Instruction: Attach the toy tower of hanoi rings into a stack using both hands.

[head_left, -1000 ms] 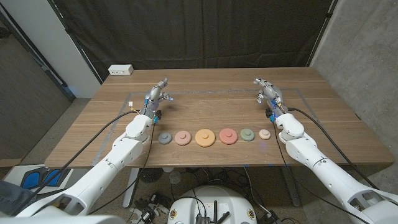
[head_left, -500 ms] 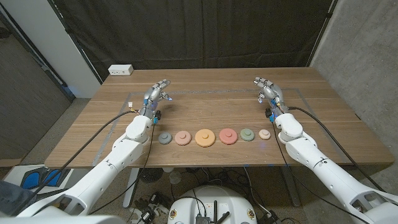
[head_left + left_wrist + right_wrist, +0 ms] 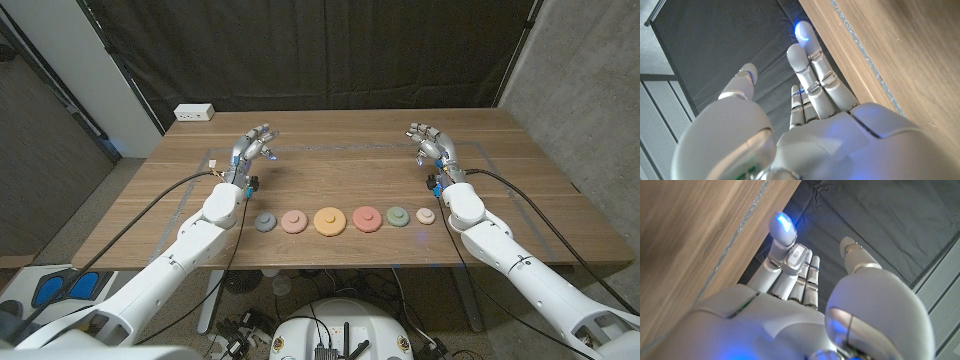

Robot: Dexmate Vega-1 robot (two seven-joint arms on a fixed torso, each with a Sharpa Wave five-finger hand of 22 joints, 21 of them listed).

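Both hands turned a bit since a second ago. Left hand (image 3: 254, 145) and right hand (image 3: 428, 143) hold nothing, well behind row of rings. Orange ring (image 3: 330, 220) is biggest, mid-row on table (image 3: 340, 165); pink ring (image 3: 293, 221), grey ring (image 3: 265, 222) to robot's left of it; red ring (image 3: 366, 217), green ring (image 3: 398, 215), small cream ring (image 3: 426, 215) to robot's right.

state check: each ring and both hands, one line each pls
grey ring: flat on table, unstacked
salmon ring: flat, unstacked
orange ring: flat, unstacked
red ring: flat, unstacked
green ring: flat, unstacked
small pink ring: flat, unstacked
left robot hand: open, holds nothing
right robot hand: open, holds nothing
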